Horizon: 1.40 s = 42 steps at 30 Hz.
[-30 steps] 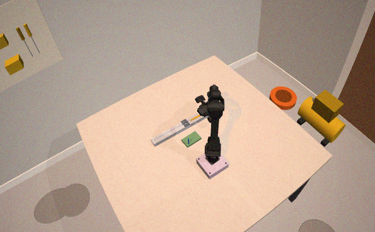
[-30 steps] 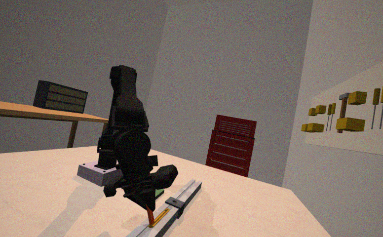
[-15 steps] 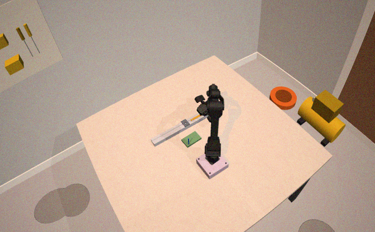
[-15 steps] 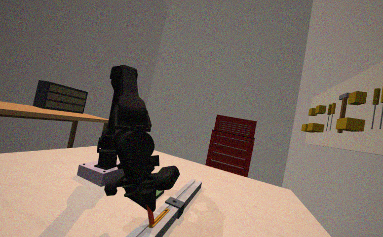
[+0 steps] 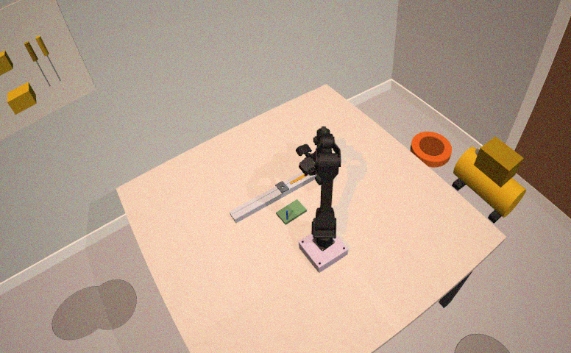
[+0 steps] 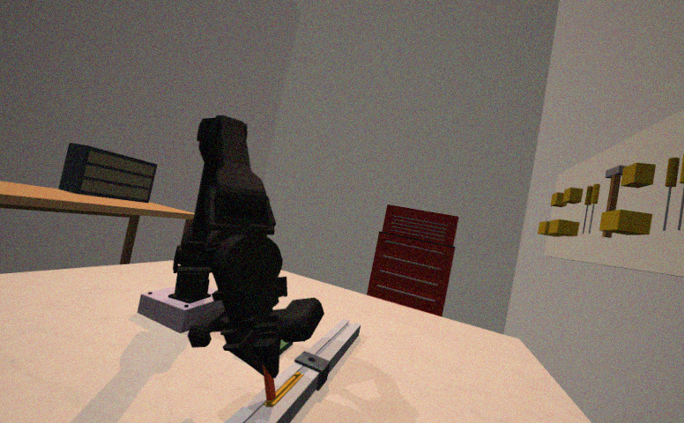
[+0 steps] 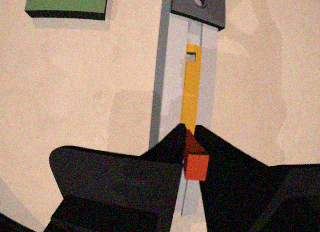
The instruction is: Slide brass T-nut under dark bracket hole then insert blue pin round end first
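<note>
I had my gripper (image 5: 310,173) (image 6: 271,373) (image 7: 188,130) pinched on the orange handle (image 6: 269,386) (image 7: 196,164), and I judged I was seating the brass T-nut (image 5: 297,179) (image 6: 286,389) (image 7: 191,92) in the slot. The next move called for checking it lay flat (its depth I couldn't tell), then sliding it toward the dark bracket (image 5: 281,187) (image 6: 311,360) (image 7: 198,9). The nut looked long and yellow, with a squarish hole near its far end, lying along the rail (image 5: 257,204) (image 6: 339,338) (image 7: 169,82), short of the bracket.

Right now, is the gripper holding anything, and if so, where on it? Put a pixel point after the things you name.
Yes, the gripper (image 6: 271,373) (image 7: 188,130) holds the brass nut (image 6: 285,389) (image 7: 191,89) by its upright orange handle (image 6: 269,386) (image 7: 196,166).
</note>
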Motion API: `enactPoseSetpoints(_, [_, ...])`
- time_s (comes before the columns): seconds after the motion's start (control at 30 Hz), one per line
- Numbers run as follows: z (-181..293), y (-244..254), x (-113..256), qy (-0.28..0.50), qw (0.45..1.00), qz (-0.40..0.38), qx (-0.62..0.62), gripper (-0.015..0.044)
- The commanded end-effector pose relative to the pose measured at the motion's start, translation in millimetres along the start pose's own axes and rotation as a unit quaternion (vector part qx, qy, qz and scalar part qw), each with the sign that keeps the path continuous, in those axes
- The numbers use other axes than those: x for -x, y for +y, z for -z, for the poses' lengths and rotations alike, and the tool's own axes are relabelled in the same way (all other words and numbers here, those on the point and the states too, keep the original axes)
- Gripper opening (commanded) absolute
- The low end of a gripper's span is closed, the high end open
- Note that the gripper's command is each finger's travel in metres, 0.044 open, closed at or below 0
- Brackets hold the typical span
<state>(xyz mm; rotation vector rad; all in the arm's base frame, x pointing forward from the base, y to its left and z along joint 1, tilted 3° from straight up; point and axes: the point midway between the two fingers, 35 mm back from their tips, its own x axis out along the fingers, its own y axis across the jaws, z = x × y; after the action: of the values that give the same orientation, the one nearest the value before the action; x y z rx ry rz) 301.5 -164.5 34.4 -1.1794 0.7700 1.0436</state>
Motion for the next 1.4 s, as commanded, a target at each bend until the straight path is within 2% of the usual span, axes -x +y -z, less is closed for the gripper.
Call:
enactPoseSetpoints(0.0, [1.1, -2.7, 1.2, 0.002, 1.0, -0.003, -0.003, -0.015])
enactPoseSetpoints(1.37, [1.2, -7.6, 0.6, 0.001, 0.999, -0.044, -0.016, -0.015])
